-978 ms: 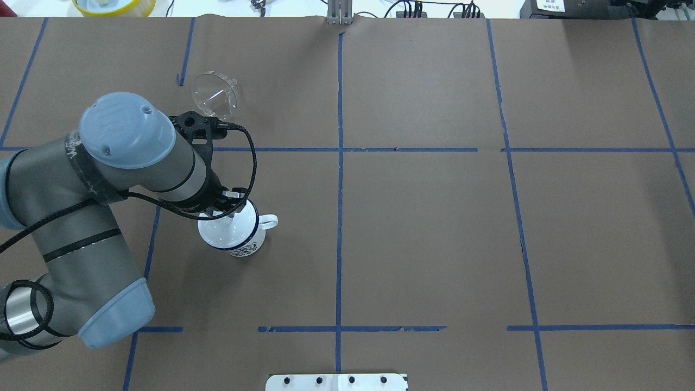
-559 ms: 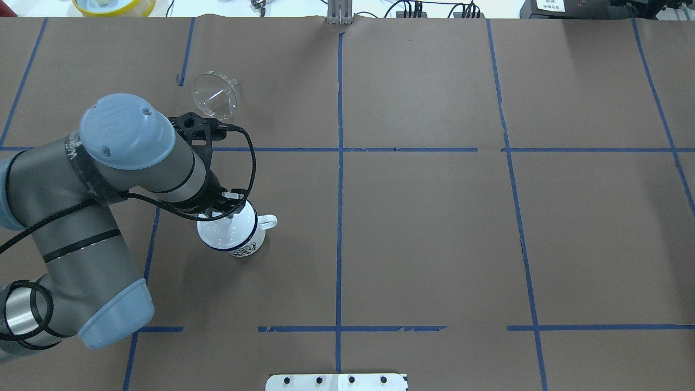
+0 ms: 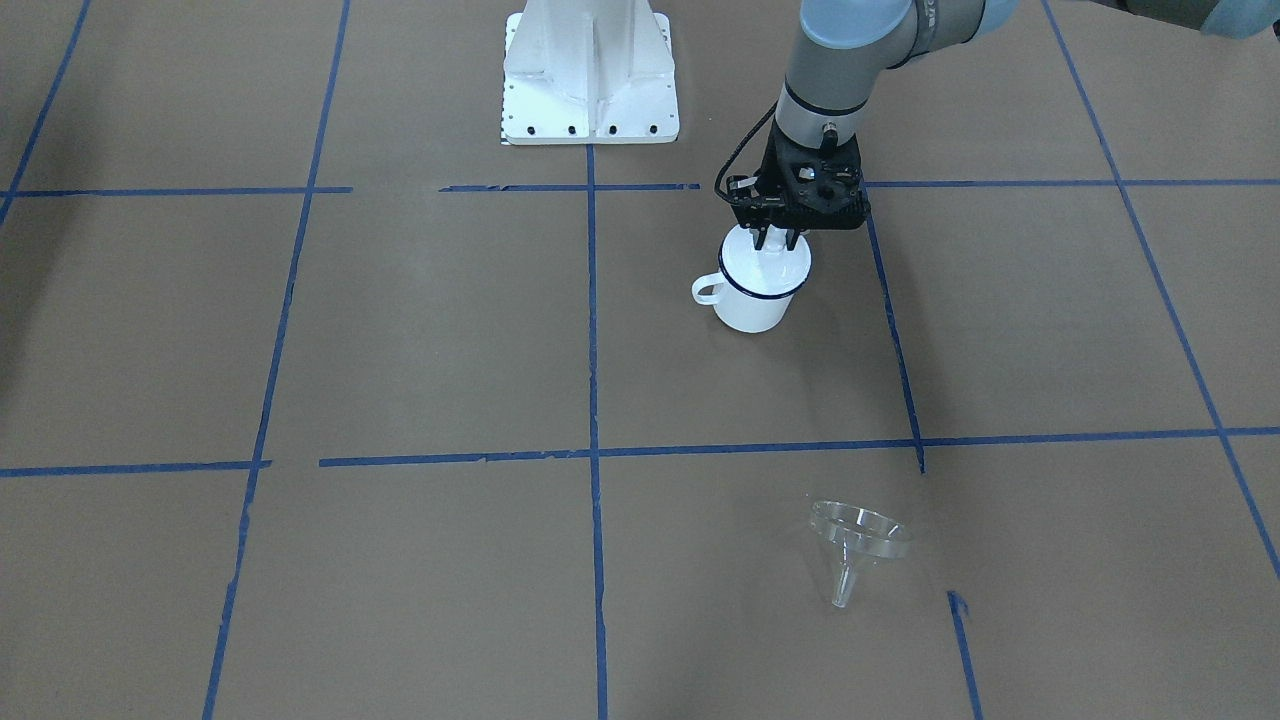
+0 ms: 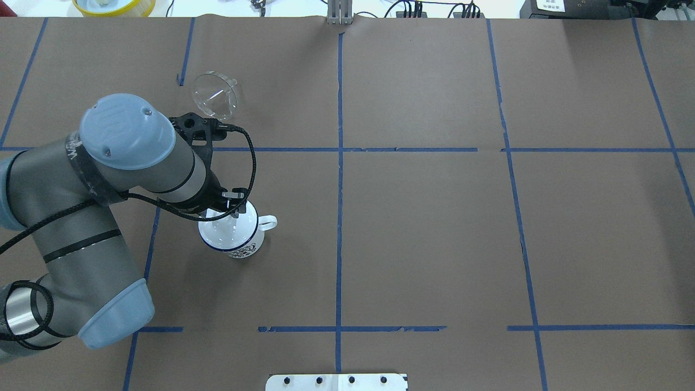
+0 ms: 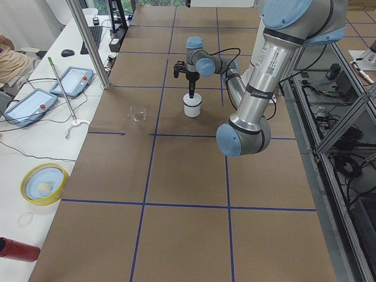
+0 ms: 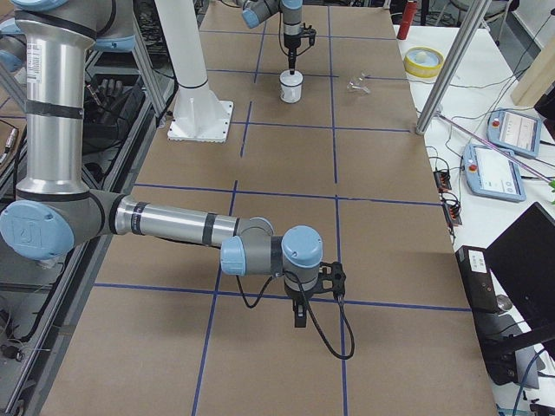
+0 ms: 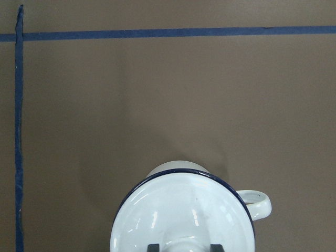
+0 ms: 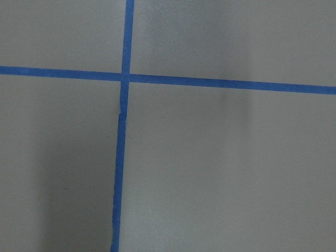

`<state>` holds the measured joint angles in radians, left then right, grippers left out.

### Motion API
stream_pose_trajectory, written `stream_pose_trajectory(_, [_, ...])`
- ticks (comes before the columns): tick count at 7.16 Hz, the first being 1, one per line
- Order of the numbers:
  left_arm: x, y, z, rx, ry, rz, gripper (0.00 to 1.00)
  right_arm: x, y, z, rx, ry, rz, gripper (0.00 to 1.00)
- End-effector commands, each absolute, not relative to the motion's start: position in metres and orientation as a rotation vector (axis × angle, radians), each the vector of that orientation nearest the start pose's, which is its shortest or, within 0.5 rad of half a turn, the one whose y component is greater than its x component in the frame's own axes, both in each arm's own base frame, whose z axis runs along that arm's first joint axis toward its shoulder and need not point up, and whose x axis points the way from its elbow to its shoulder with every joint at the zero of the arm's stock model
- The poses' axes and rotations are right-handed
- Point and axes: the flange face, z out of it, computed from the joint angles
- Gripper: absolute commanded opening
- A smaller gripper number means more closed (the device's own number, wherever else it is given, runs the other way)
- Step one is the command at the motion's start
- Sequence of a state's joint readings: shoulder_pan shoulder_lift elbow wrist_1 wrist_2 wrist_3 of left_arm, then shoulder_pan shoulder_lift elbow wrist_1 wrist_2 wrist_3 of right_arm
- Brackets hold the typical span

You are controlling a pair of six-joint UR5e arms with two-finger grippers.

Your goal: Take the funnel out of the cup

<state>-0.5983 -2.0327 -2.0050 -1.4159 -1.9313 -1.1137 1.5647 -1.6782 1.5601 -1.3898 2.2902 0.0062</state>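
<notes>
The clear funnel [image 3: 858, 538] lies on its side on the brown table, apart from the cup, also in the overhead view [image 4: 215, 96]. The cup [image 3: 750, 305], a white mug with a dark blue rim [image 4: 241, 248], stands upright with its handle [image 7: 257, 202] free. A white domed lid [image 7: 184, 215] sits on it. My left gripper [image 3: 777, 243] points straight down over the cup [image 4: 234, 213], its fingers close on either side of the lid's knob [image 7: 184, 247]. My right gripper [image 6: 299, 319] hangs over bare table far away; I cannot tell whether it is open or shut.
The robot's white base plate [image 3: 590, 75] stands at the table's near edge [image 4: 336, 382]. A yellow bowl [image 4: 114, 5] and a metal pole [image 5: 88, 44] are beyond the far edge. Blue tape lines [image 4: 340, 163] cross the brown paper.
Almost nothing has moved. The left gripper stays at the cup's top, and the cup shifts only by a few pixels. The funnel lies still.
</notes>
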Motion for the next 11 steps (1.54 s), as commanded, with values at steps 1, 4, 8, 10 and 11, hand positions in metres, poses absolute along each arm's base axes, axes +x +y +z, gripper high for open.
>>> stream_pose_trajectory(1, [0.41,-0.401,0.232,0.086,0.819,0.008,1.0,0.065,-0.449,0.7,0.056,-0.72,-0.023,1.0])
stream_pose_trajectory(4, [0.314,-0.454,0.267,0.251,0.787,0.19,1.0,0.065,-0.449,0.7,0.056,-0.72,-0.023,1.0])
stream_pose_trajectory(8, [0.078,-0.502,0.461,0.186,0.807,0.276,1.0,0.065,-0.449,0.7,0.056,-0.72,-0.023,1.0])
stream_pose_trajectory(10, [0.011,-0.481,0.6,0.078,0.84,0.326,1.0,0.065,-0.449,0.7,0.056,-0.72,-0.023,1.0])
stream_pose_trajectory(11, [-0.026,-0.47,0.622,0.083,0.829,0.276,1.0,0.065,-0.449,0.7,0.056,-0.72,-0.023,1.0])
